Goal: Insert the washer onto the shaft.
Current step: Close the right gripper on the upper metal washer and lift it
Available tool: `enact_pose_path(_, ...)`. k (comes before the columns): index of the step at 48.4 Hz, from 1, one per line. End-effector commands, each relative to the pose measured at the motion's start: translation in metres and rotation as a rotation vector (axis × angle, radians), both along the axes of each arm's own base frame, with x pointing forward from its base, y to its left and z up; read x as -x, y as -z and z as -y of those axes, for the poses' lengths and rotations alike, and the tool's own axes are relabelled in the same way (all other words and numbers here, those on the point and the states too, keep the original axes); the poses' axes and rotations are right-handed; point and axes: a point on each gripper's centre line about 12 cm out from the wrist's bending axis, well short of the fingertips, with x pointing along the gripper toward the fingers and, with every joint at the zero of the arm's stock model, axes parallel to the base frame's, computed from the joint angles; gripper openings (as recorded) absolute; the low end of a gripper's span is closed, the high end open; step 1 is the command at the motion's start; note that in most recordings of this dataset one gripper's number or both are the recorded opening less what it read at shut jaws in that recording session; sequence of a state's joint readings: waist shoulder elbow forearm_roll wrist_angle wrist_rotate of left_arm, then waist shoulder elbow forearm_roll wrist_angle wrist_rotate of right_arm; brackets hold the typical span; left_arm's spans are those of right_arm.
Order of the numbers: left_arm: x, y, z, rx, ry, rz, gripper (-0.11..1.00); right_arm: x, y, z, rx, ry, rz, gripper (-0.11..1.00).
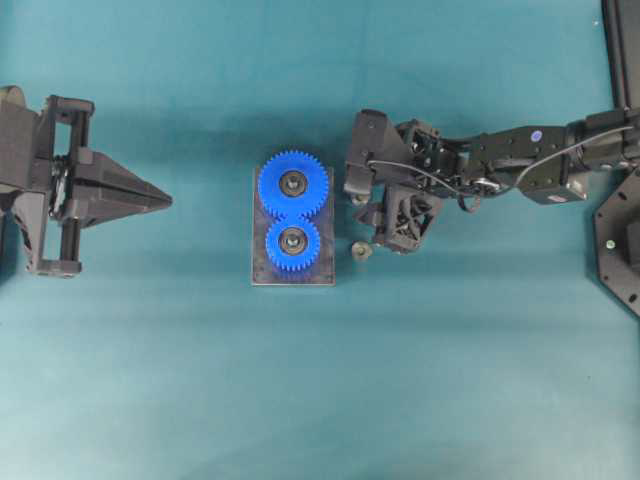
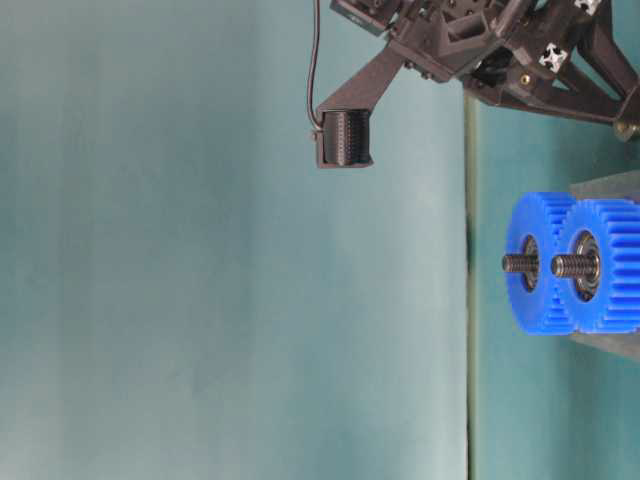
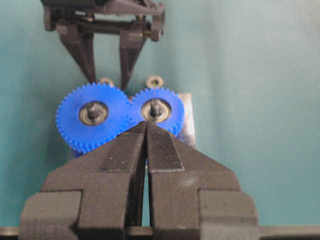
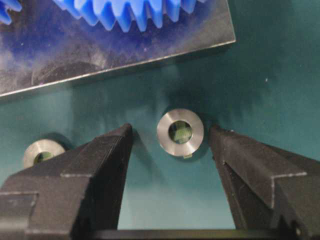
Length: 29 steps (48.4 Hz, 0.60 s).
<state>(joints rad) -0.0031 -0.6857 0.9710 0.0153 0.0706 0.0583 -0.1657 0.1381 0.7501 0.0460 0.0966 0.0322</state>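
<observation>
In the right wrist view, the right hand (image 4: 170, 145) is seen with fingers spread wide, the washer (image 4: 180, 132) lying flat on the tabletop (image 4: 280, 75) between them, untouched. Beyond stands the shaft (image 1: 292, 183), nearer this arm. The left hand (image 1: 160, 201) is pressed together, empty.

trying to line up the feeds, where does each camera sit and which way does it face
Overhead: above the table, looking straight down on the gear plate, left gripper and right gripper.
Table-level: at table height, turned on its side, facing the shafts; right arm links show.
Left wrist: behind the shut left gripper, facing the gears and right gripper.
Right wrist: behind the open right gripper, straddling a washer.
Shared: both wrist views show two washers.
</observation>
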Motion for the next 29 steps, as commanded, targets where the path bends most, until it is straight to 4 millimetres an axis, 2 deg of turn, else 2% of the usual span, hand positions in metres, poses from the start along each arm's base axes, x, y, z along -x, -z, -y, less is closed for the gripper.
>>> enact_pose_path(1, -0.003, -0.013, 0.0, -0.003, 0.001, 0.04, 0.0, -0.003, -0.004, 0.004, -0.001, 0.014, 0.016, 0.69)
enact_pose_path(6, -0.004, -0.013, 0.0, -0.003, 0.001, 0.043, 0.0, -0.001, -0.002, 0.003, -0.003, 0.013, 0.004, 0.66)
enact_pose_path(11, -0.004, -0.013, 0.0, -0.003, 0.001, 0.046, 0.0, 0.002, -0.001, 0.002, -0.007, 0.014, -0.014, 0.57)
enact_pose_path(20, -0.004, -0.013, 0.0, -0.001, 0.001, 0.051, 0.0, 0.007, -0.002, 0.002, -0.018, 0.024, -0.039, 0.32)
enact_pose_path(29, -0.005, -0.014, 0.0, -0.001, -0.001, 0.054, 0.0, 0.006, -0.01, 0.004, -0.018, 0.033, -0.017, 0.31)
